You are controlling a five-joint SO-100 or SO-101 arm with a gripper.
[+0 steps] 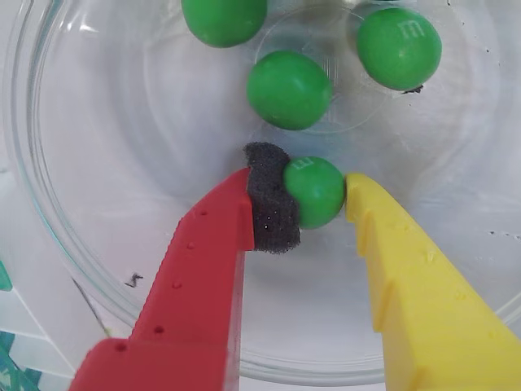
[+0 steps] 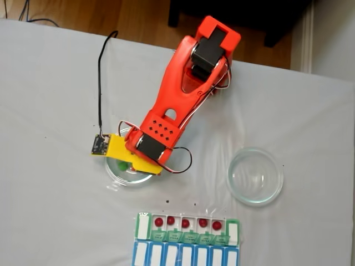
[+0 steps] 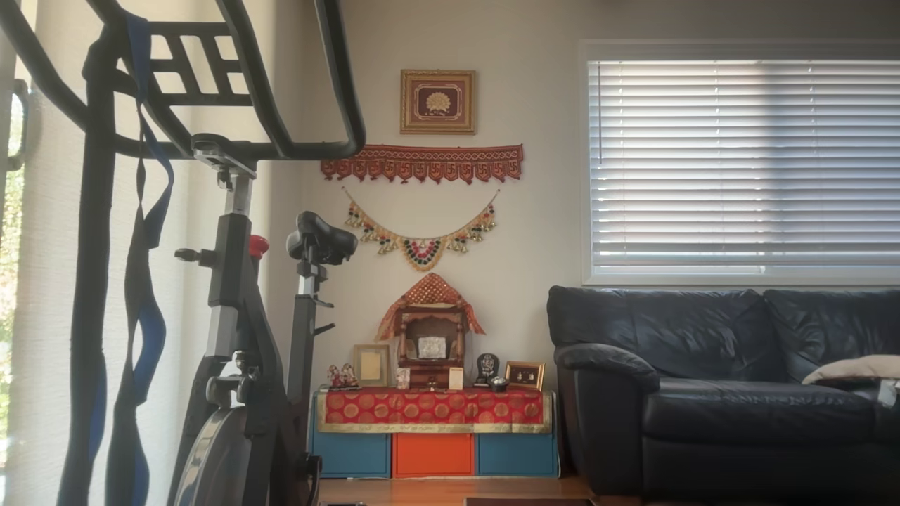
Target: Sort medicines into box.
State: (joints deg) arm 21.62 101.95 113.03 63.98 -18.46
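**Green ball pinched inside glass dish**

Wrist view: gripper (image 1: 319, 195) closed on a green ball (image 1: 316, 191), squeezed between red finger's black foam pad (image 1: 271, 201) and yellow finger (image 1: 423, 285). Three more green balls toward 12 o'clock, one cut off by frame edge. Glass dish (image 1: 49, 244) rim only partly seen.

Fixed view: arm (image 2: 183, 94) hides most of that dish. Box (image 2: 187, 239) at 6 o'clock, cropped below; five red balls (image 2: 158, 221) in its top row. Second dish (image 2: 255, 175) at 3 o'clock.
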